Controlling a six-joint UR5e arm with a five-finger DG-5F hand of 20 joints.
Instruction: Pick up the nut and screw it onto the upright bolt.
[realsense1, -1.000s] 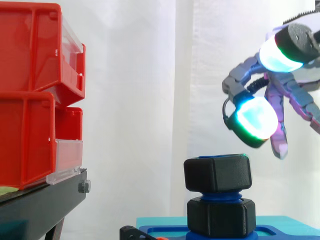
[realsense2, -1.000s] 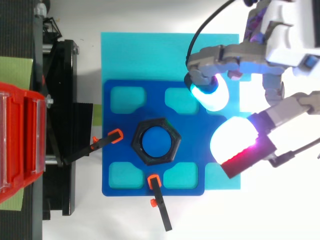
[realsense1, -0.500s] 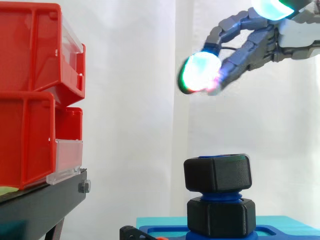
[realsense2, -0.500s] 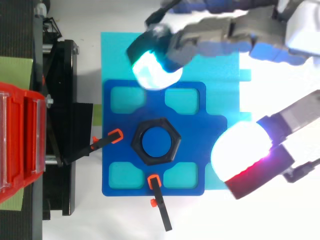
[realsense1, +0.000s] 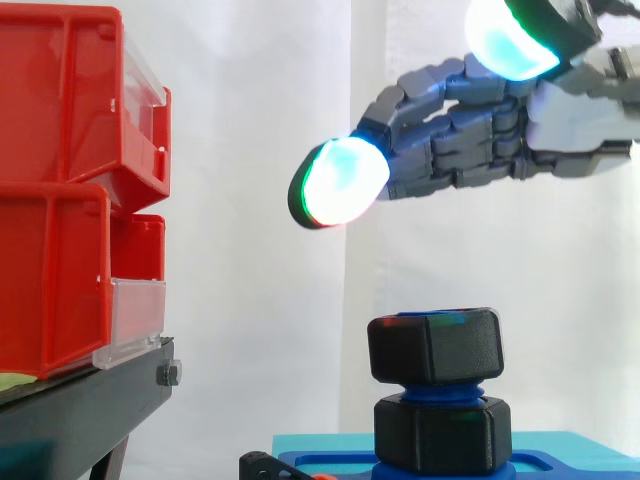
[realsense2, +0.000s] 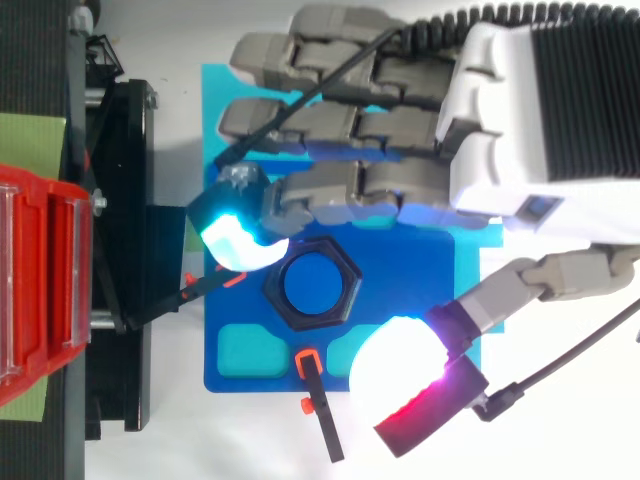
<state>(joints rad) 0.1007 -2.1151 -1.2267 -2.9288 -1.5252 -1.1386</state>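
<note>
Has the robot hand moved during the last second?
Yes. In the side view the hand has risen away from the black hexagonal nut and reached left, toward the red plastic bins.

Black hex upper nut (realsense1: 435, 347) sits on the top end of the upright blue bolt (realsense1: 440, 393), roughly level. Blue thread shows in the gap under it. Below that gap, a black hex lower nut (realsense1: 443, 433) sits on the same bolt. From above, the bolt's blue end fills the nut's bore. The bolt stands mid blue plate (realsense2: 230, 375).
</note>
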